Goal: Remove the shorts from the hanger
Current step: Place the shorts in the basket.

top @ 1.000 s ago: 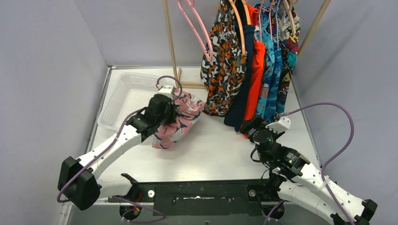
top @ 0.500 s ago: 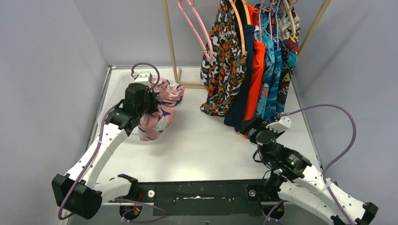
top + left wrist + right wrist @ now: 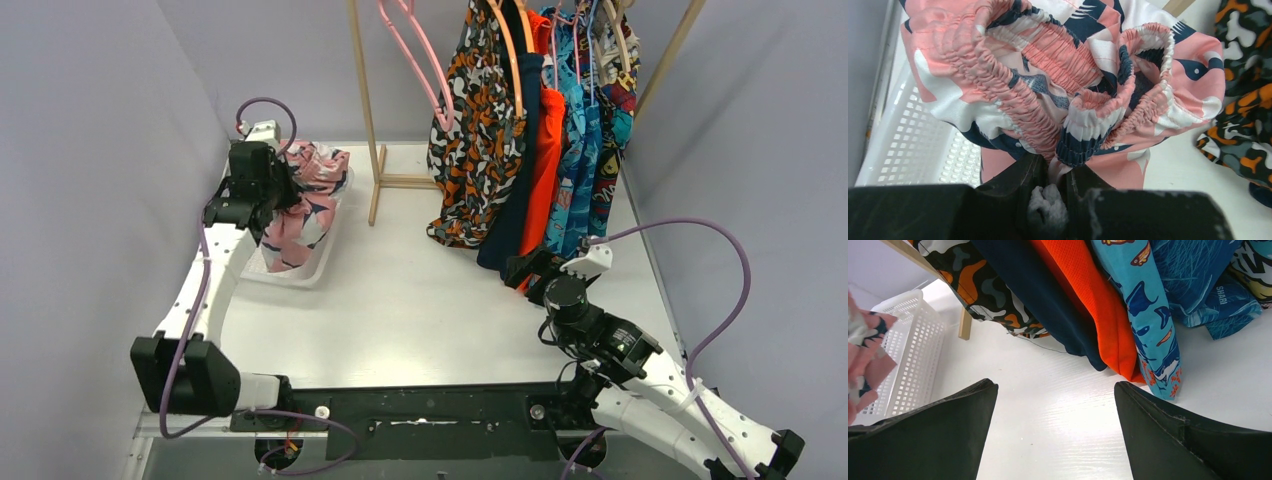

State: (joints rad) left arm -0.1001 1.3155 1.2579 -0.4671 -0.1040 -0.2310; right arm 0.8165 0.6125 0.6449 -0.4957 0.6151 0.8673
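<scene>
L claw (image 3: 1050, 172), pinching the waistband of the soft pink shorts w/ navy-white print (image 3: 1058, 95), has swung them off the tabletop (image 3: 440, 310) to hang over the white plastic mesh basket (image 3: 300, 272), so drop looks next; R claw (image 3: 1055, 410), spread wide, waits by the other hanging fabric shorts (image 3: 480, 130).

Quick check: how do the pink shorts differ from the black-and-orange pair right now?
The pink shorts are off the rack, bunched in the shut left gripper over the white basket; the black-and-orange shorts hang full length from a hanger. The pink pair's print is navy and white; the black pair's is orange and white. Both are soft printed fabric.
</scene>
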